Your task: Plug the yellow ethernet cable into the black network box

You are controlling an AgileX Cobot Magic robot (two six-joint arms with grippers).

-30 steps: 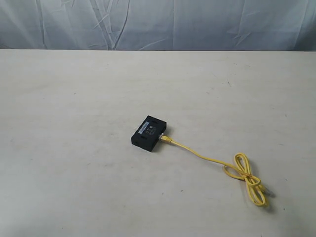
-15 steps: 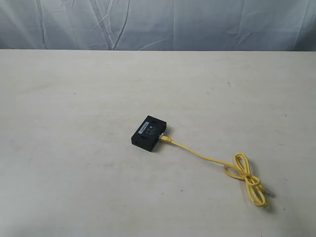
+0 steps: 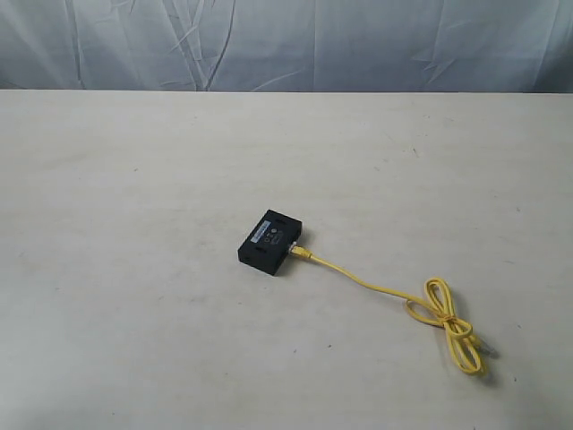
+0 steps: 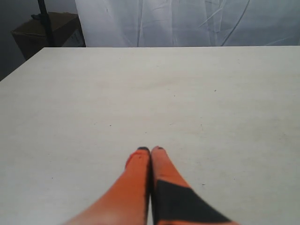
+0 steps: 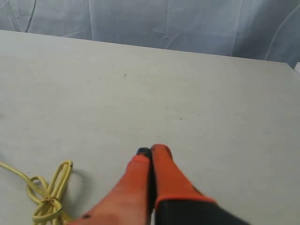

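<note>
- Looks done or nearly so: plug end of yellow ethernet cable point(image 3: 376, 287) meets side of black network box point(image 3: 269, 240), mid-table point(image 3: 134, 179); full seating too small to confirm.
- Left hand point(image 4: 150, 150) & right hand point(image 5: 150, 150): both pinched closed, holding nothing, apart from box.
- Cable: thin, bright yellow, tied loop w/ free plug on right-arm side. Box: flat, white label strip on top.

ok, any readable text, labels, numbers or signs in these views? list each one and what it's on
None can be read.
White label strip on top of the black network box: any print is too small to read.
Small markings beside the strip on the box top: pale and too blurred to read.
Yellow ethernet cable, table, both wrist views: no text visible.
</note>
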